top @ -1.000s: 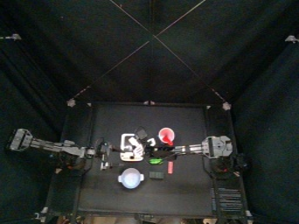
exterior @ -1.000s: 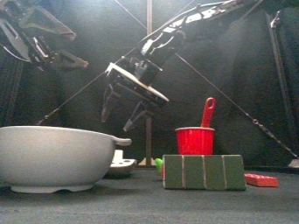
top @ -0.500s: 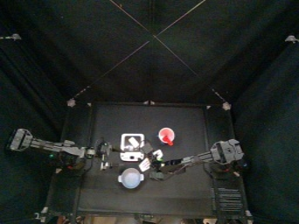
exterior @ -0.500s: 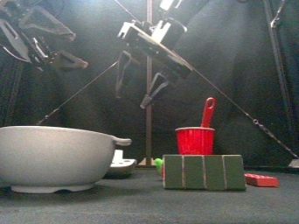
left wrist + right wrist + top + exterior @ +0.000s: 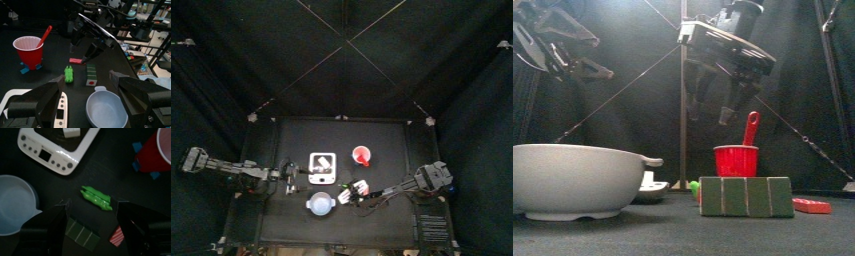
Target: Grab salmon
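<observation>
One salmon [image 5: 812, 206] lies on the bench, lower right of the front view, just beside one green block [image 5: 747, 196]. One red cup [image 5: 738, 160] and one white bowl [image 5: 580, 180] stand nearby. The right tool [image 5: 710, 115] is wide open, now farther right, above the green block. The left tool [image 5: 85, 82] is open too.

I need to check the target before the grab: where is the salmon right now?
The salmon lies flat on the table at the front view's lower right, just right of the green block, below the open right gripper.
</observation>
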Controlling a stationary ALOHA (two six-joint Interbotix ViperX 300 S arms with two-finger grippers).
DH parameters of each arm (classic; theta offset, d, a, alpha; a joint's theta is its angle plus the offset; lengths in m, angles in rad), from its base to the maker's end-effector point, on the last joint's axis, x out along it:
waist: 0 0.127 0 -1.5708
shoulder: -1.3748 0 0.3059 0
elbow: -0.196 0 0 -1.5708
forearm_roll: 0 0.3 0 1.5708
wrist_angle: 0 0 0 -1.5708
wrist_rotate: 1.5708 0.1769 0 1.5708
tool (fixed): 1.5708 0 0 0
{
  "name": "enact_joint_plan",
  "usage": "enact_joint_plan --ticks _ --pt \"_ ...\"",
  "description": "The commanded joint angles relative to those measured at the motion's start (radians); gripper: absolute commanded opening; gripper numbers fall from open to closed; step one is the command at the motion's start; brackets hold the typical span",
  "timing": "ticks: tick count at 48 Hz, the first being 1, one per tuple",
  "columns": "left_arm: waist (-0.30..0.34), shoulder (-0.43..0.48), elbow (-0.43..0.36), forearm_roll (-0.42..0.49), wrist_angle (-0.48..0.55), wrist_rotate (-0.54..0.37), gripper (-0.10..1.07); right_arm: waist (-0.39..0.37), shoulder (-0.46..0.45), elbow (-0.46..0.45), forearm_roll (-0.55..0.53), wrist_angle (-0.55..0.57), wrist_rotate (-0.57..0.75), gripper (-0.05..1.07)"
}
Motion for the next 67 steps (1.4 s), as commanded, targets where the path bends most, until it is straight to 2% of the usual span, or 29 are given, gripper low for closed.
enact_joint_plan --ticks 1,5,10,22,33,48,67 --pt "0.003 0.0 -0.012 0.0 -0.003 0.0 1.03 0.008 -0.054 0.005 0.023 0.009 0.003 0.94" --pt "0.003 0.002 -0.012 0.0 -0.003 0.0 1.03 0.017 -0.066 0.02 0.04 0.023 0.018 0.94" --pt "0.002 0.002 -0.012 0.002 -0.003 0.0 1.03 0.035 -0.089 0.052 0.031 0.044 0.109 0.94" --pt "0.003 0.002 -0.011 0.002 -0.003 0.0 1.03 0.086 -0.181 0.227 0.009 0.038 0.342 0.94" --pt "0.011 0.002 -0.011 0.0 -0.003 0.0 1.03 0.089 -0.207 0.365 0.014 -0.166 0.489 0.94" --pt "0.011 0.0 -0.011 0.0 -0.003 0.0 1.03 0.081 -0.184 0.451 0.049 -0.255 0.526 0.94" --pt "0.012 0.002 -0.009 0.002 -0.003 0.0 1.03 0.029 -0.117 0.463 0.044 -0.362 0.512 0.94"
